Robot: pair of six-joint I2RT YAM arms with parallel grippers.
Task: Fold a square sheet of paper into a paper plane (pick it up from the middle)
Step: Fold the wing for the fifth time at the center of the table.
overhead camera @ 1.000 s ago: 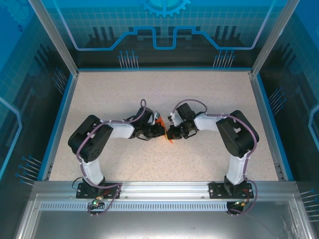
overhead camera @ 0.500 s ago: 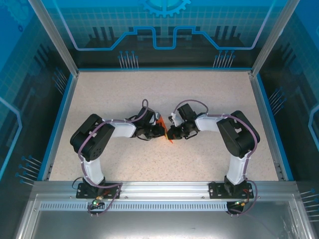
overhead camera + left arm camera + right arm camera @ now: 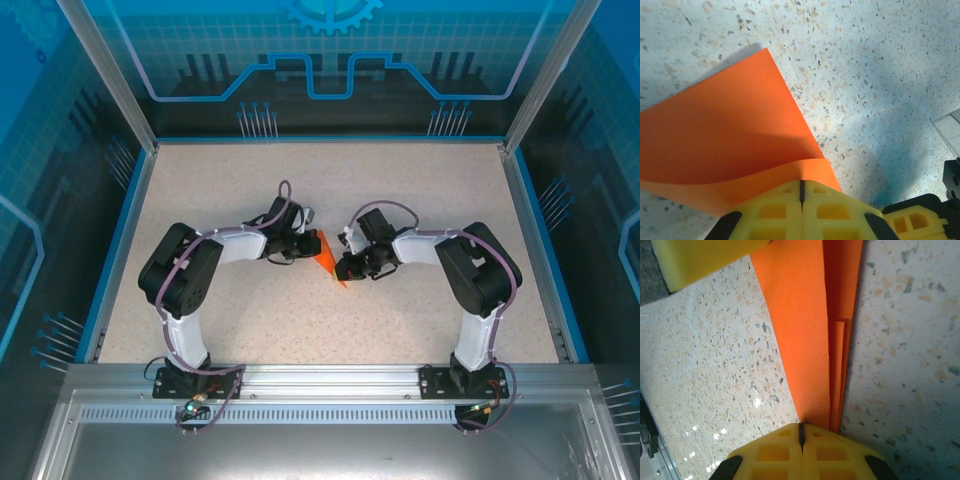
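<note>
2 grippers meet near the middle of the speckled table (image 3: 400, 190). The orange paper (image 3: 325, 253) is between them, folded into a narrow wedge. The left gripper (image 3: 306, 243) sits at the wedge's 10 o'clock side and the right gripper (image 3: 343, 268) at its 4 o'clock end.

In the left wrist view, the yellow fingers (image 3: 775, 210) are pressed together on a curled edge of the paper, which spreads away toward 10 o'clock.

In the right wrist view, the yellow fingers (image 3: 770, 455) are likewise clamped on the paper's near end. Its layered folds run up toward 12 o'clock. At 11 o'clock, 1 yellow finger of the left gripper overlaps the sheet's far edge.
</note>
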